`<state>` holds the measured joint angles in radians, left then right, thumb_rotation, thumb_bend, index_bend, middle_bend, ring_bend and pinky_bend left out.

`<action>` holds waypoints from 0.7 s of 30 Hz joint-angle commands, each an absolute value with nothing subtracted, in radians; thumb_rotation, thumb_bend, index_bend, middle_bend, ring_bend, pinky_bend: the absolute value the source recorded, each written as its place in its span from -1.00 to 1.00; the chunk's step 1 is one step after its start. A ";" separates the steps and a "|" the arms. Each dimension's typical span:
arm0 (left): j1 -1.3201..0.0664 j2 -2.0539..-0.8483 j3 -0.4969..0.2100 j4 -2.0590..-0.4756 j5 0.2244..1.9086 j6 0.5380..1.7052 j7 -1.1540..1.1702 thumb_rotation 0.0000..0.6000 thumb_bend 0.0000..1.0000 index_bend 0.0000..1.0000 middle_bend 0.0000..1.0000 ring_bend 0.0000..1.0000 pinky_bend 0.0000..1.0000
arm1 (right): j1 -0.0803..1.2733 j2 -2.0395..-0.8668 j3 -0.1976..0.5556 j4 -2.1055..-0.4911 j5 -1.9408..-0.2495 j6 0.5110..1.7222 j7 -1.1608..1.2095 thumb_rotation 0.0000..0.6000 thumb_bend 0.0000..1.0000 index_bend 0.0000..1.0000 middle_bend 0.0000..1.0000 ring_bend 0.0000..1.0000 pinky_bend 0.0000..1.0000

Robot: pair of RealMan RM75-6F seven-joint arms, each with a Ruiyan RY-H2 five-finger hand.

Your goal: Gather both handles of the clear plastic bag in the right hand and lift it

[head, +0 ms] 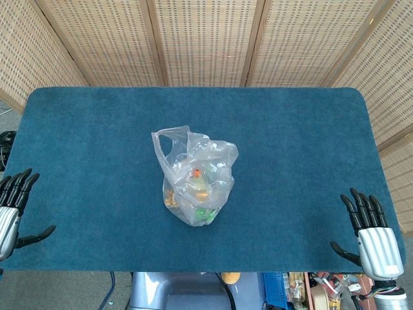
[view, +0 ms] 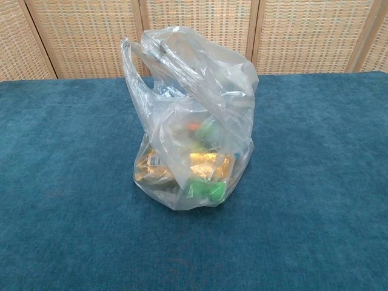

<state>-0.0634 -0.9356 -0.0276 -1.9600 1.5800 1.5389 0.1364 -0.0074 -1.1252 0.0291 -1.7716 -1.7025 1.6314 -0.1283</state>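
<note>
A clear plastic bag [head: 197,175] stands near the middle of the blue table [head: 97,129], with green, orange and gold items inside. One handle loop [head: 169,135] sticks up at its far left; the other handle is crumpled into the bag's top. The chest view shows the bag [view: 194,142] close up, with its handle loop [view: 134,57] at upper left. My left hand [head: 14,205] hovers above the table's near left edge, fingers spread, holding nothing. My right hand [head: 371,229] hovers above the near right edge, fingers spread and empty. Both hands are far from the bag and absent from the chest view.
Woven rattan screens [head: 206,39] stand behind the table. Blue cloth lies bare all around the bag. Cluttered boxes [head: 310,287] show below the near edge.
</note>
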 commanded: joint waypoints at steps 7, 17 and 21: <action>-0.059 -0.935 -0.025 -1.957 1.586 1.546 0.132 1.00 -0.72 -1.00 -1.00 -1.00 -1.00 | -0.002 -1.130 0.024 -1.759 -1.710 1.624 -0.116 1.00 -1.00 -1.00 -1.00 -1.00 -1.00; -0.057 -0.924 -0.021 -1.952 1.593 1.547 0.102 1.00 -0.72 -1.00 -1.00 -1.00 -1.00 | 0.039 -1.112 0.003 -1.790 -1.753 1.566 -0.046 1.00 -1.00 -1.00 -1.00 -1.00 -1.00; -0.060 -0.924 -0.023 -1.950 1.582 1.537 0.103 1.00 -0.71 -1.00 -1.00 -1.00 -1.00 | 0.134 -1.043 -0.024 -1.858 -1.814 1.433 0.095 1.00 -1.00 -1.00 -1.00 -1.00 -1.00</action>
<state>-0.0590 -0.9242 -0.0223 -1.9500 1.5841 1.5390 0.1024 0.0660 -1.0918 -0.0022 -1.8086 -1.7681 1.5214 0.0030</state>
